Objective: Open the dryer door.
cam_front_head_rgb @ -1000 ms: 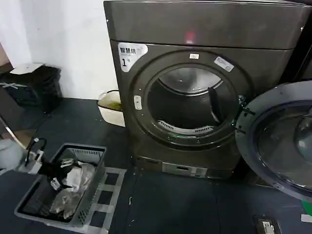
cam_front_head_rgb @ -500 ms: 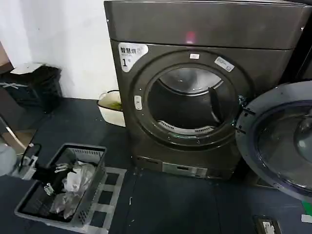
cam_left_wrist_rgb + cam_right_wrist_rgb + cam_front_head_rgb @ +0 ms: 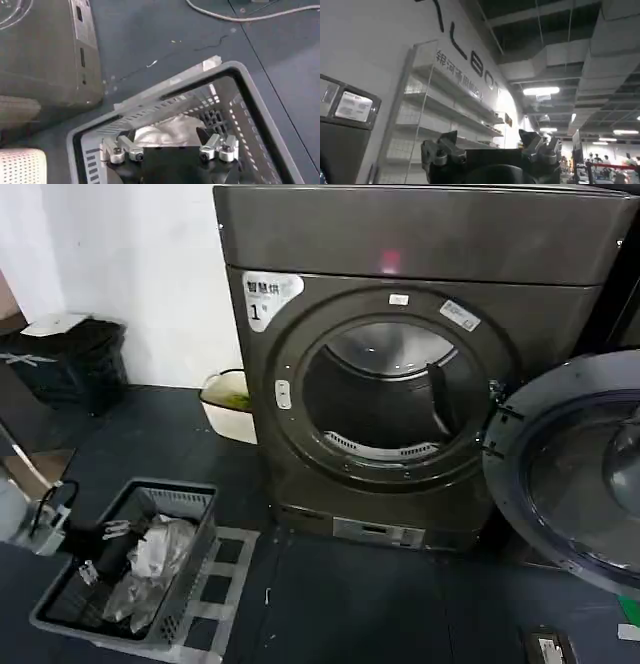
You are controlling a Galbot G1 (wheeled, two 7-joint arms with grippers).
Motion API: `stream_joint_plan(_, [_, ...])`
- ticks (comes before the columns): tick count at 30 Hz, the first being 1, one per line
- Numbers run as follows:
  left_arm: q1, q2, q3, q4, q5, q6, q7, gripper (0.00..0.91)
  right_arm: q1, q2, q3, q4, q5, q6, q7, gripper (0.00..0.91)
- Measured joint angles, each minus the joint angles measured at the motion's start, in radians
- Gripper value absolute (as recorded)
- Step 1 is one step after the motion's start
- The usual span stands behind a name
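The dryer door (image 3: pixel 575 474) stands swung fully open to the right of the dryer (image 3: pixel 400 364), so the left gripper (image 3: pixel 170 145), fingers spread and empty above the laundry basket (image 3: pixel 190 514), should simply retract clear without snagging the basket's contents.

Your left gripper (image 3: pixel 105 536) has slid further toward your left edge and slightly lower over the grey basket (image 3: pixel 190 502). It now hangs above the basket's left part, with the white cloth (image 3: pixel 150 556) just beside its fingertips.
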Motion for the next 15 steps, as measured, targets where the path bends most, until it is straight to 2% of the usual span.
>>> stream_joint_plan(8, [0.048, 0.015, -0.07, -0.002, 0.06, -0.015, 0.05, 0.907, -0.006, 0.013, 0.007, 0.004, 0.012, 0.003, 0.0, 0.907])
stream_joint_plan(15, [0.127, 0.038, -0.161, -0.006, 0.082, -0.035, 0.054, 0.907, -0.006, 0.026, 0.005, 0.022, 0.012, 0.004, 0.0, 0.907])
